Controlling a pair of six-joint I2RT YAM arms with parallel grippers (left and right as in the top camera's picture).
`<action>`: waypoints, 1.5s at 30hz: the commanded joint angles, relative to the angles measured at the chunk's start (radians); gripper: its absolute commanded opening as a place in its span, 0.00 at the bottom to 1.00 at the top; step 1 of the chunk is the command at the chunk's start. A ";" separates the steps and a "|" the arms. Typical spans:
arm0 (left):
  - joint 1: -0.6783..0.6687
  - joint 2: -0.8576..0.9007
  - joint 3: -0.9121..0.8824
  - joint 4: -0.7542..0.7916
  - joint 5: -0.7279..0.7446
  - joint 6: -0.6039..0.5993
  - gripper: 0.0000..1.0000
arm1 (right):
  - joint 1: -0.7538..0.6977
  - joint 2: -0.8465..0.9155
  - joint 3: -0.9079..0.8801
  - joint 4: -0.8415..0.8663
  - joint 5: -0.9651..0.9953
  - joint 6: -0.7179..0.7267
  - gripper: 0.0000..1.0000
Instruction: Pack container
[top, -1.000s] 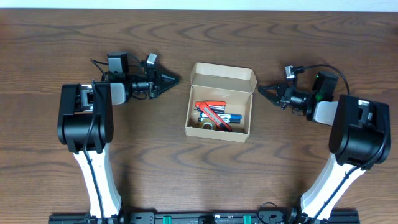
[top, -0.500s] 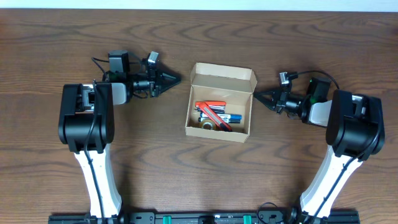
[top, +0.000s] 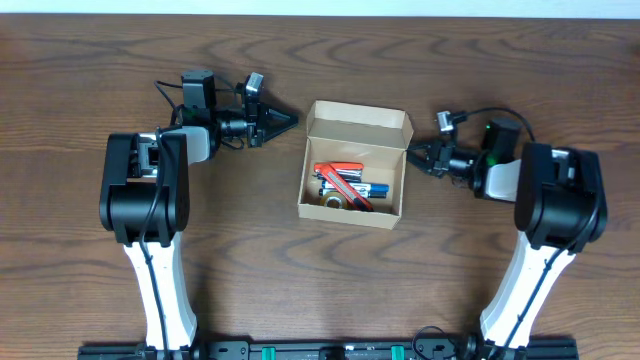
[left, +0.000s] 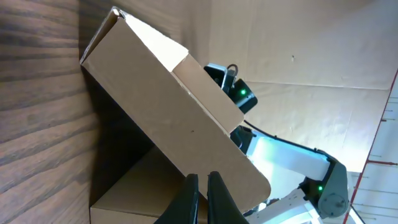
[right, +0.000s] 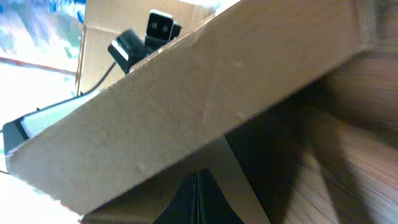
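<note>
The container (top: 347, 212), a tan cardboard box, stands open at the table's middle with its lid flap (top: 358, 124) raised at the back. Inside lie a red-orange item (top: 340, 171), blue pens (top: 368, 187) and a tape roll (top: 329, 200). My left gripper (top: 292, 122) is shut and empty, pointing at the box's back left corner with a small gap between. In the left wrist view the container (left: 174, 118) takes up the middle of the frame beyond the left gripper (left: 203, 177). My right gripper (top: 409, 152) is shut and empty, its tip at the right wall. In the right wrist view the right gripper (right: 198, 174) sits under a side flap of the container (right: 205, 106).
Dark wooden table (top: 250, 260) all round the box. Its far edge (top: 320, 14) runs along the top. Both arm bodies (top: 145, 190) (top: 558, 195) stand to the left and right of the box, with cables looping near each wrist.
The right gripper has moved left until its tip reaches the box's right wall. The left gripper has shifted right and slightly toward the back, closer to the box's back left corner.
</note>
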 joint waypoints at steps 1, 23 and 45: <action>-0.001 0.019 0.016 0.000 0.001 -0.011 0.06 | 0.026 0.024 0.002 0.022 0.001 0.003 0.01; -0.012 0.023 0.016 0.000 0.005 -0.018 0.06 | 0.021 0.024 0.002 0.202 -0.008 -0.031 0.01; -0.044 0.125 0.084 0.143 0.048 -0.150 0.06 | 0.021 0.024 0.003 0.229 -0.025 -0.032 0.01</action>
